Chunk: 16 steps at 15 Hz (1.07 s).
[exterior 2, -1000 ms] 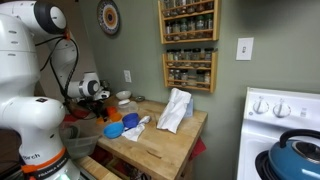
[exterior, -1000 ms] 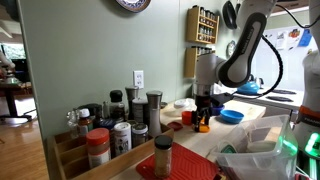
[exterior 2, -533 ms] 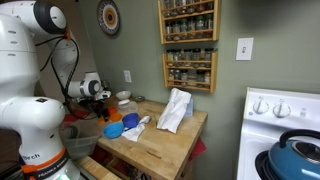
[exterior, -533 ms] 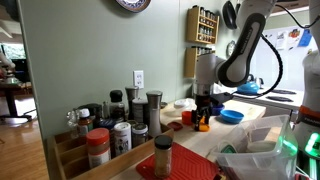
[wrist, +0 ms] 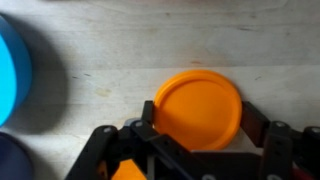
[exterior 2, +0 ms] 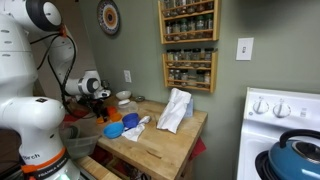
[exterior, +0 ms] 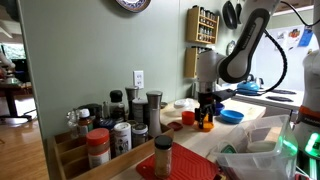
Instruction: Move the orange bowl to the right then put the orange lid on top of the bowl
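Gripper (wrist: 198, 122) spread wide over the wooden desk (wrist: 100, 40), orange lid (wrist: 197, 100) lying flat between its fingers, blue bowl (wrist: 10, 70) well off to one side of the gripper.

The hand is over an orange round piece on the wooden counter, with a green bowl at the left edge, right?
Not quite. In the wrist view the bowl at the left edge is blue, not green; the rest holds.

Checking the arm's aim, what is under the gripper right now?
A round orange piece on the wooden counter, between the gripper's fingers; bowl or lid, I cannot tell. The fingers cover its lower edge and most of a second orange thing.
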Motion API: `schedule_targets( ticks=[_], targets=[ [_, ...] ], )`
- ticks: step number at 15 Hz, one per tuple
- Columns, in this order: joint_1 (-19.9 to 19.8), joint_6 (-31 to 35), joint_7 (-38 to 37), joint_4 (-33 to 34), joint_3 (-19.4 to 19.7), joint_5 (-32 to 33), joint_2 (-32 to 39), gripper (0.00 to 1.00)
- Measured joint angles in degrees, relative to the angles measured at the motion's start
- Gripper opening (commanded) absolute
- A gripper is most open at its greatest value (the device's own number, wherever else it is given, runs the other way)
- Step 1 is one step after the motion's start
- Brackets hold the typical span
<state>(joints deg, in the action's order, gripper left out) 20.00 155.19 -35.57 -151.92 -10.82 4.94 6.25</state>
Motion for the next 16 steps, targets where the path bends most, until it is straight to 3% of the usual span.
schedule_targets(
  ticks=[7,16],
  targets=[
    [-1.42,-7.05,1.03,-1.05,-0.58,-1.17,-6.76,0.64],
    [-7.14,-8.14,3.13,-0.71,-0.32,-0.82,-8.96,0.59]
  ],
)
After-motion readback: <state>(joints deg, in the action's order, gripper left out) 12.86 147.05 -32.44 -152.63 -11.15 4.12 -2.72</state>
